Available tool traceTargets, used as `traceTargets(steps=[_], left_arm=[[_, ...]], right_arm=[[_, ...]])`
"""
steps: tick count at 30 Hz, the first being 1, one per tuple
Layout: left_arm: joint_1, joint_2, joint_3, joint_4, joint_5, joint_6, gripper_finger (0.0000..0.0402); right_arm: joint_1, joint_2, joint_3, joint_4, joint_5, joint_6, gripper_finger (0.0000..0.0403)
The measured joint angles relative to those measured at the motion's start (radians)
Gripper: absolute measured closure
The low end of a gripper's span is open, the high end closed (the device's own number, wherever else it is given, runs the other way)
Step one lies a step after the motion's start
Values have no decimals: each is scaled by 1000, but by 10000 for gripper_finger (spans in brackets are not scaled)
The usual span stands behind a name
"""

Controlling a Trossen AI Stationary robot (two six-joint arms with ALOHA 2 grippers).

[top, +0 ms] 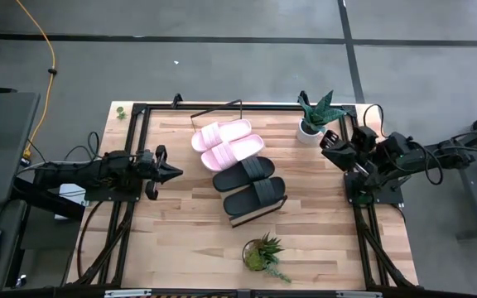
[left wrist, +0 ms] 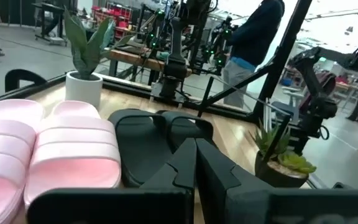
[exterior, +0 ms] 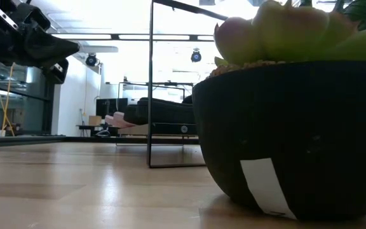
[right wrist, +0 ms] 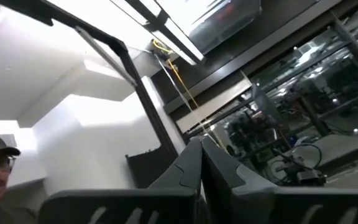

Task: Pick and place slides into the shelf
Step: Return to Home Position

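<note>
high: pink slides [top: 227,143] and black slides [top: 252,184] together on shelf [top: 257,214], frame centre; left pincer [top: 171,172] centre-left, right pincer [top: 331,142] upper right | low: left pincer aloft, top-left | left wrist: clenched empty, slides just ahead | right wrist: clenched empty, aimed upward | step: likely homing; next: draw right pincer back

Left gripper [top: 175,172] and right gripper [top: 330,142], both closed
</note>
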Motion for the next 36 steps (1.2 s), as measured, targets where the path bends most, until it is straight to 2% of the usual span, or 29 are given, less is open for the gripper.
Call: traceTargets(steps=[6,12,14,18,20,26,32,36], left_arm=[[0,0,0,-6,-26,115,401],[0,0,0,-6,-26,124,401],[0,0,0,-6,-26,125,401],[0,0,0,-6,-26,125,401],[0,0,0,-6,-26,125,401],[0,0,0,-6,-26,125,401],[0,0,0,-5,-26,125,401],[0,0,0,-5,-26,125,401]], right_arm=[[0,-4,0,0,-32,-74,403],[0,-25,0,-4,-100,-145,403],[0,-60,0,-66,-121,-209,403],[-11,-192,0,-281,-51,-267,403],[-11,-237,0,-314,-2,-300,403],[-34,-225,0,-349,7,-467,403],[-116,-266,0,-458,-23,-446,403],[-150,-302,0,-471,-70,-434,403]])
